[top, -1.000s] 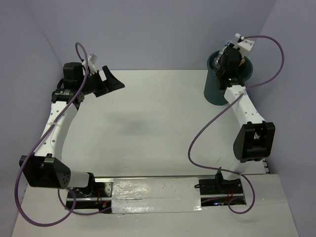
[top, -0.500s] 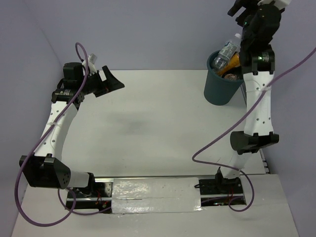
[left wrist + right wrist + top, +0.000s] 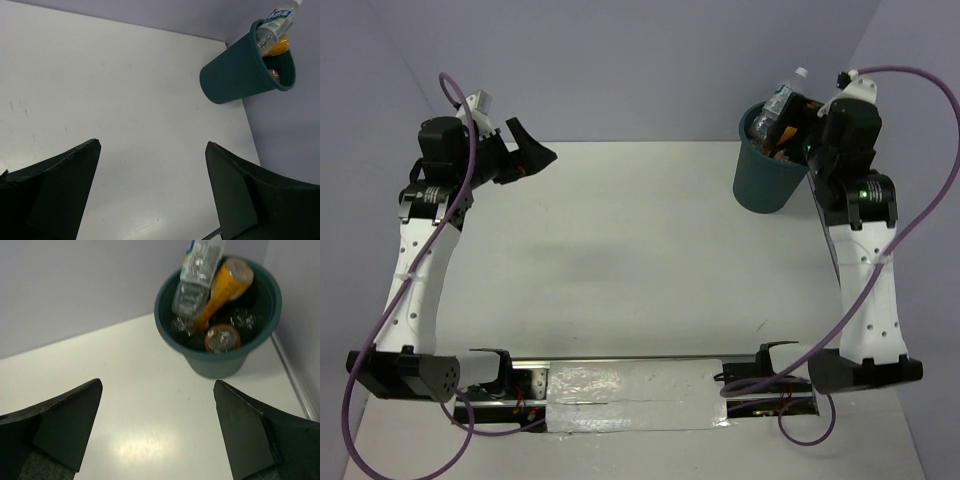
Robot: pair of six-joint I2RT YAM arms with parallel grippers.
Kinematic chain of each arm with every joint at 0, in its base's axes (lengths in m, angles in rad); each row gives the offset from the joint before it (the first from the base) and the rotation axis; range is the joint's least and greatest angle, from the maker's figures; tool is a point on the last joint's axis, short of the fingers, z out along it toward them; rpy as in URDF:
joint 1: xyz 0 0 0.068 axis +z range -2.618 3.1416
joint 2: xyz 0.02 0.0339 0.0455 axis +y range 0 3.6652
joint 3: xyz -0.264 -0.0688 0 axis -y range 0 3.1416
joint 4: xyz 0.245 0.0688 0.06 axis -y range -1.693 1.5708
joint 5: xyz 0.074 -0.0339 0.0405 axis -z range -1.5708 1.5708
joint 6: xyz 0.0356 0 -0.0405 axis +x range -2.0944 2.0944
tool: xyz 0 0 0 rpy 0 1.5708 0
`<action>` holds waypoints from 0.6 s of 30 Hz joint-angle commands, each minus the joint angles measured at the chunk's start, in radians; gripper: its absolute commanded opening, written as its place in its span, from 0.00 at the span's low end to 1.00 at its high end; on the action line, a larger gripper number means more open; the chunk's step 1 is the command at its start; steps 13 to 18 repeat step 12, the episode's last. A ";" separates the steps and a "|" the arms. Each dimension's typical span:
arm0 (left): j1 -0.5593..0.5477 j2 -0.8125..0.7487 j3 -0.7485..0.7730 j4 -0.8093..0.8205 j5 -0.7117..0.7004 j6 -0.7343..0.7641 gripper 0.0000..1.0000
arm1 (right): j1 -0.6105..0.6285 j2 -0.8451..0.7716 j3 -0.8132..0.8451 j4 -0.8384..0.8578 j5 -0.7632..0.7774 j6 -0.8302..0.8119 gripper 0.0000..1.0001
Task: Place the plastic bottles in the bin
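Plastic bottles (image 3: 199, 270) crowd the bin (image 3: 220, 367); left gripper (image 3: 151, 146) and right gripper (image 3: 157, 384) gape empty, but a bump could spill the protruding one.

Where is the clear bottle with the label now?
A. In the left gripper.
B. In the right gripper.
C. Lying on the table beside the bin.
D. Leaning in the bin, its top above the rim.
D: the clear labelled bottle leans inside the bin, its top above the rim; the left gripper and the right gripper are open and hold nothing.
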 commanded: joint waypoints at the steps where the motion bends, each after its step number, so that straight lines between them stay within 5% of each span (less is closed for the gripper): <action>1: 0.004 -0.066 0.034 0.017 -0.027 0.031 0.99 | -0.001 -0.133 -0.100 -0.059 -0.024 0.010 1.00; 9: 0.006 -0.130 0.035 -0.038 -0.096 0.069 0.99 | -0.001 -0.329 -0.216 -0.113 0.040 0.003 1.00; 18: 0.006 -0.146 0.032 -0.044 -0.092 0.060 0.99 | -0.001 -0.348 -0.209 -0.145 0.059 0.015 1.00</action>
